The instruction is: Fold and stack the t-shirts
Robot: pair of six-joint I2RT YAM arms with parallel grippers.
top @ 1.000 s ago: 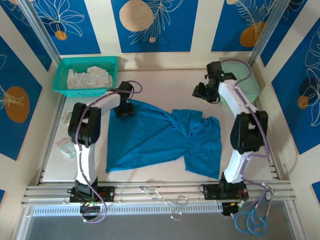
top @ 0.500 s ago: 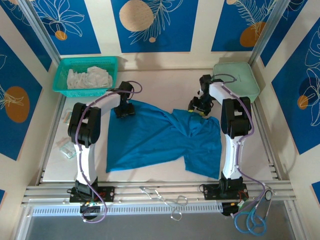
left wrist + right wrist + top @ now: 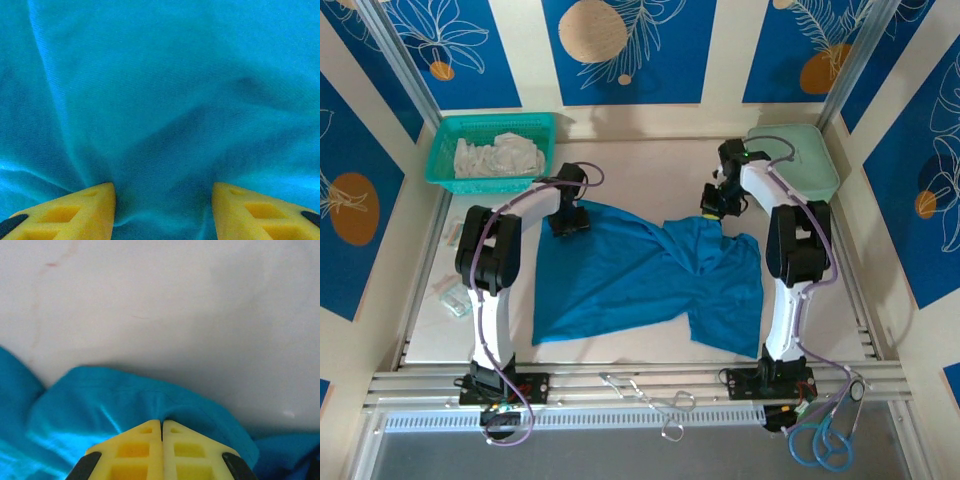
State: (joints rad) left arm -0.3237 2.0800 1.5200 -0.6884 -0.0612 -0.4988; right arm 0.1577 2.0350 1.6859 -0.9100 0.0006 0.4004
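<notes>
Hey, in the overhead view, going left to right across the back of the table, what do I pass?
Basket, left gripper, right gripper, green tray. The t-shirt spans both grippers, so I left it out.

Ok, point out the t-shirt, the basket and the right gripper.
t-shirt [image 3: 640, 270]: top view, middle of the fabric.
basket [image 3: 437, 150]: top view, left wall.
right gripper [image 3: 161, 424]: right wrist view, between the shut fingertips.
</notes>
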